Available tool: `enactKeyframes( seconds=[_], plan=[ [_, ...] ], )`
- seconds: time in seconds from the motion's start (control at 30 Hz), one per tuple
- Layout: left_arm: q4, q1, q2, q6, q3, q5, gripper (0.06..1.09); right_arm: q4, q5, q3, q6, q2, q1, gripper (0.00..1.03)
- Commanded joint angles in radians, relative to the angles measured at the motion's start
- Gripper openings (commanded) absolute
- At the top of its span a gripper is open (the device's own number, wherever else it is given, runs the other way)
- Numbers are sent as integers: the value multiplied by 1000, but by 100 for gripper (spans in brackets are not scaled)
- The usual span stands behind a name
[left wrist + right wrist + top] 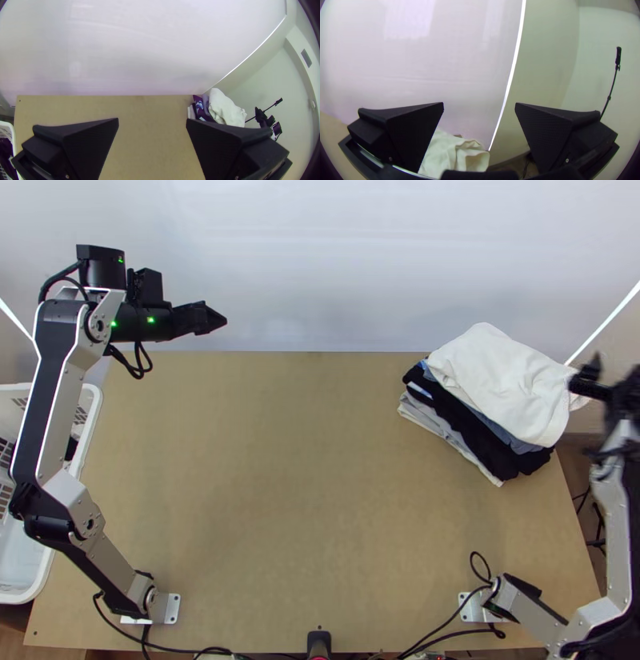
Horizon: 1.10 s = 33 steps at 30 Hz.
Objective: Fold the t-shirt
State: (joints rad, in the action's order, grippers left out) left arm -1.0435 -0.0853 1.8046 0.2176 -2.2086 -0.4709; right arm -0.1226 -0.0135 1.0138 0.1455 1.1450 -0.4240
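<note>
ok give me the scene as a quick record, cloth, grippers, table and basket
top cloth: white, draped loosely over the stack
stack: dark, blue and pale cloths, far right corner of the table
left gripper: near the far left corner, open, empty
right gripper: by the stack's right end, open, empty
basket: white, at the table's left side, dark cloth inside
folding: white cloth possibly folded, layers unclear

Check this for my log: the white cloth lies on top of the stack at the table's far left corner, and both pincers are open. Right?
Not the corner: the top view shows the stack at the table's far right corner. The white cloth does lie on top, and the left pincer and right pincer are both open.
</note>
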Motion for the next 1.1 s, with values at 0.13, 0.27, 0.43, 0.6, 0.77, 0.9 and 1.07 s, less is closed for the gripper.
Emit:
enactKeyframes(
  seconds=[0.13, 0.27, 0.43, 0.6, 0.77, 0.9, 1.07],
  plan=[
    [-4, 1, -25, 8, 0, 0, 104, -560, 161, -242, 98, 314, 197, 99],
    [-18, 4, -42, 9, 0, 2, 104, -660, 161, -330, 75, 401, 125, 99],
    [-38, 18, -53, 9, 1, 2, 104, -709, 170, -405, 22, 440, 110, 99],
    [-41, 16, -64, 9, 0, 2, 104, -709, 213, -445, -26, 435, 149, 99],
    [-43, 18, -71, 9, -3, 2, 104, -692, 234, -374, -9, 271, 189, 99],
    [-47, 24, -77, 9, 0, 2, 104, -637, 274, -230, 39, 145, 283, 99],
    [-47, 25, -80, 11, 4, 2, 104, -655, 322, -115, 114, 188, 496, 99]
  ],
)
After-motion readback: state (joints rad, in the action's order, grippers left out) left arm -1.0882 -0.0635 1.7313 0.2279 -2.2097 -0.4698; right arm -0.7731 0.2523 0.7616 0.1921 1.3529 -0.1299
